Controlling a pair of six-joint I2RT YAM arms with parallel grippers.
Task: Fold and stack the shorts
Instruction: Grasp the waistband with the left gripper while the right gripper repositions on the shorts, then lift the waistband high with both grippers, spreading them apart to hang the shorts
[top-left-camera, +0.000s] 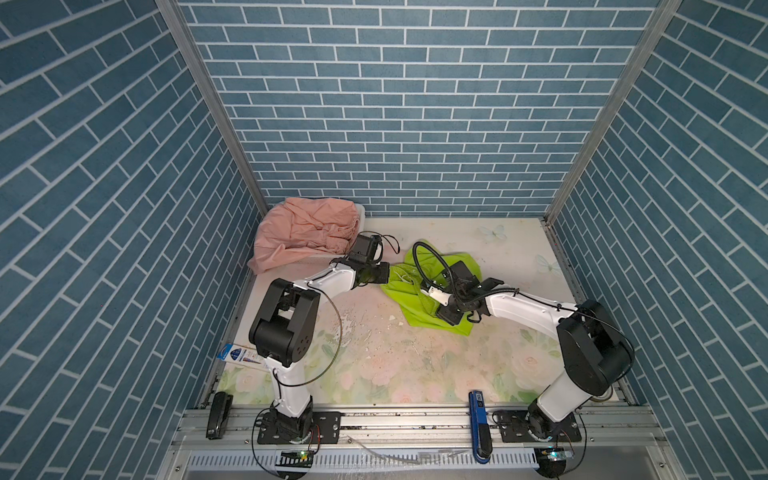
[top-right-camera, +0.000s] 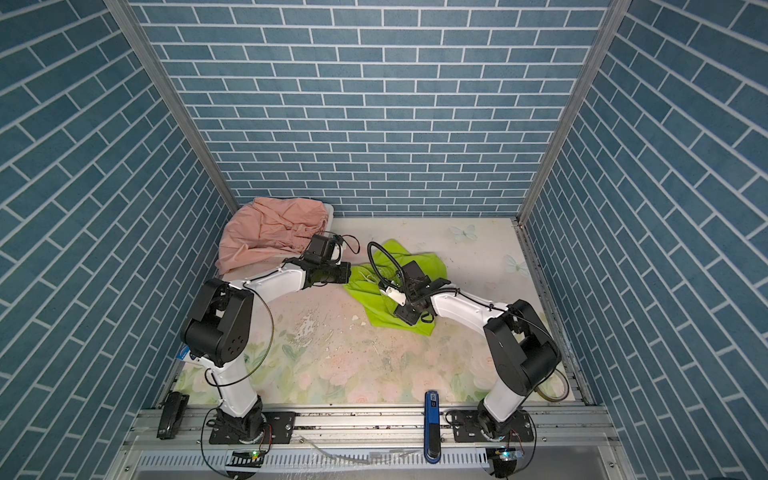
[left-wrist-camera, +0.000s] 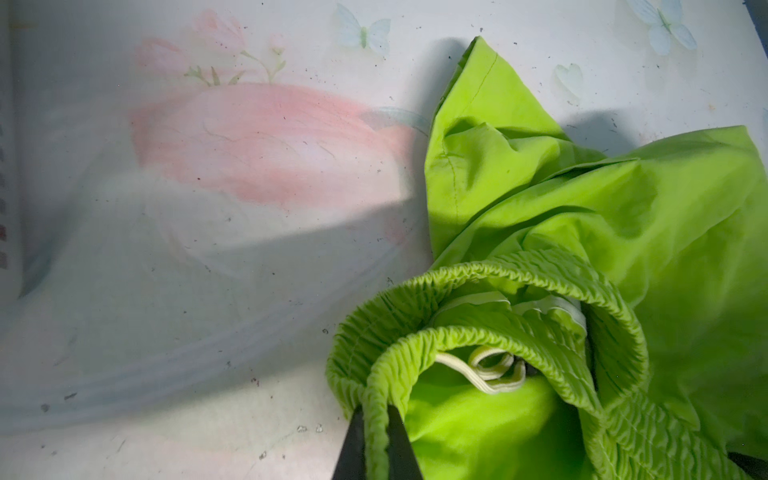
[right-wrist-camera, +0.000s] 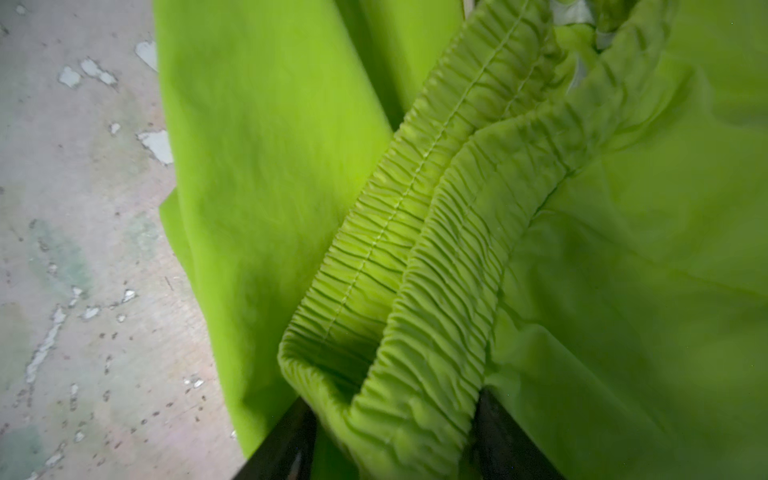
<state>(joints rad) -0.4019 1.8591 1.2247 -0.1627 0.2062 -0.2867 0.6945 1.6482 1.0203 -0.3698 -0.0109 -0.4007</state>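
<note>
The lime-green shorts (top-left-camera: 409, 305) lie crumpled near the middle of the desk (top-left-camera: 507, 266), a little toward 12 o'clock, in both top views. The left hand (left-wrist-camera: 376, 446) is pinched tight on one layer of their gathered waistband (left-wrist-camera: 457, 332). In a top view it meets the cloth at the shorts' 9 o'clock edge. The right hand (right-wrist-camera: 395, 436) comes in at their 5 o'clock side. Its fingers (right-wrist-camera: 282, 449) stand fairly wide apart, with the doubled waistband bunched between them as they close, so it does not yet have hold of these shorts. A pale drawstring (left-wrist-camera: 490, 370) shows inside the waistband. The salmon-pink shorts (top-left-camera: 303, 232) sit heaped on a white basket (top-left-camera: 360, 212) at the desk's 10 o'clock corner.
</note>
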